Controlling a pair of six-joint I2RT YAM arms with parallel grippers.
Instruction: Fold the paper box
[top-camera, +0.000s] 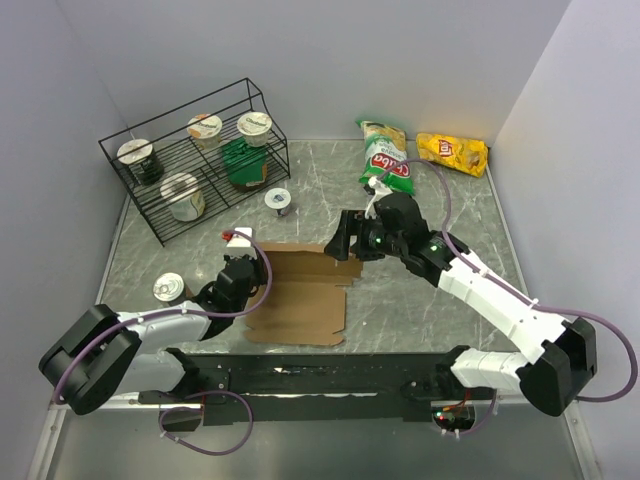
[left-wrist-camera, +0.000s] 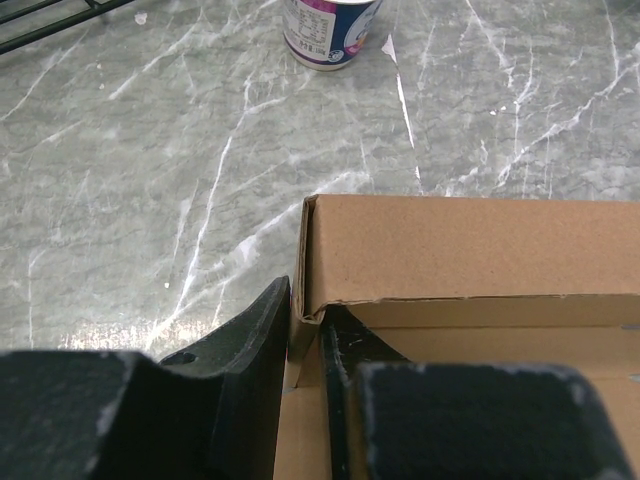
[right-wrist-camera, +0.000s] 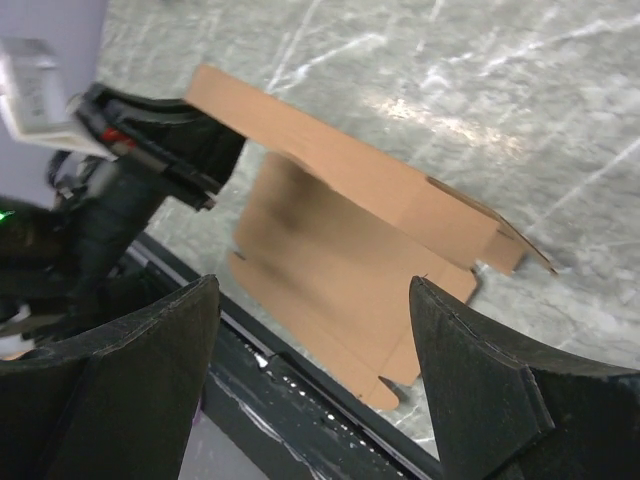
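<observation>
Closest to the lens, in the left wrist view, the two dark fingers (left-wrist-camera: 240, 370) of the left gripper (left-wrist-camera: 305, 325) are seen nearly closed on the left-hand end of the paper box (left-wrist-camera: 450, 250). A thin cardboard edge is pinched in the narrow gap between them. A raised cardboard wall is seen just beyond the fingertips, folded up from the sheet.

From above, the left gripper (top-camera: 237, 268) is placed at the left edge of the paper box (top-camera: 300, 295). The box is laid on the grey marbled table (top-camera: 420, 310) between the two arms, near the front centre. Most of the brown sheet is spread flat, while its far strip is lifted.

The right gripper (top-camera: 345, 235) is held over the far right corner of the box, with its jaws spread wide apart and nothing gripped. In the right wrist view the box (right-wrist-camera: 330, 250) is framed between the parted fingers (right-wrist-camera: 150, 380), lying beyond them and clear of them.

Further back, a black wire rack (top-camera: 190, 170) is stood at the far left, with lidded cups and a green packet (top-camera: 243, 165) kept in it. A small cup (top-camera: 279, 200) is set on the table just beyond the box, and a tin (top-camera: 168, 288) is set beside the left arm. A green chip bag (top-camera: 385, 160) and a yellow chip bag (top-camera: 452, 152) are laid at the far right.
</observation>
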